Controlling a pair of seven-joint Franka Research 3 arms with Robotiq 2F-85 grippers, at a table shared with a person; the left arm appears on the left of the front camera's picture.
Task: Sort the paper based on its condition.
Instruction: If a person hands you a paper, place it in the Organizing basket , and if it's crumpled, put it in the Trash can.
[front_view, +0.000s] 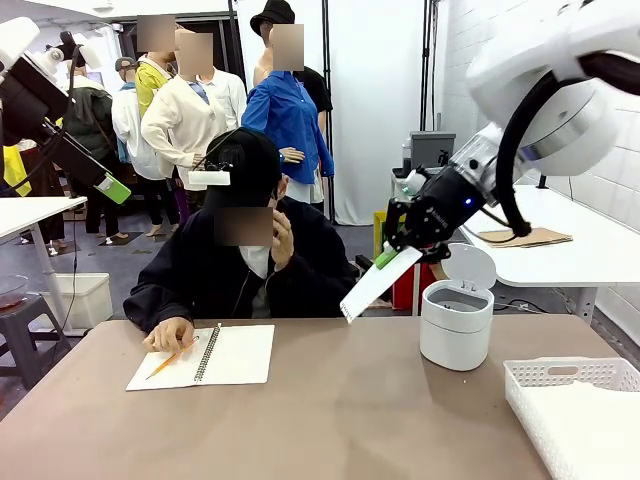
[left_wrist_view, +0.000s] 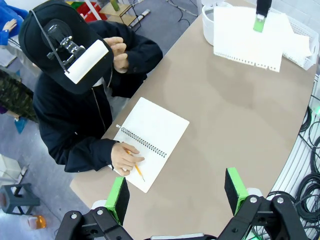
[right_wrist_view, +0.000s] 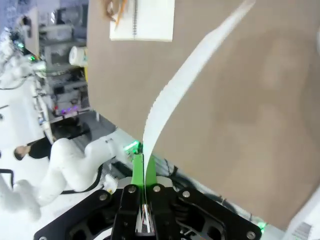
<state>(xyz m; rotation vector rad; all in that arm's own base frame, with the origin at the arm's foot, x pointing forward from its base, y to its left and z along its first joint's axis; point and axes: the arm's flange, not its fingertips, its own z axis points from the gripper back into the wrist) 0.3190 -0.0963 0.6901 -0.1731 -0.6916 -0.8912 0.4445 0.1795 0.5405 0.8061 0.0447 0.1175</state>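
Note:
My right gripper is shut on the top edge of one white sheet of paper. The sheet hangs tilted in the air above the table, just left of the white bin. In the right wrist view the paper curves up from between the closed green pads. From the left wrist view the same sheet is seen flat, with a torn perforated edge, under the right gripper. My left gripper is open, high above the table's left side, holding nothing.
A white slotted basket holding white sheets sits at the front right. An open spiral notebook lies in front of the person, whose hand rests on it with a pencil. The brown tabletop is bare in the middle.

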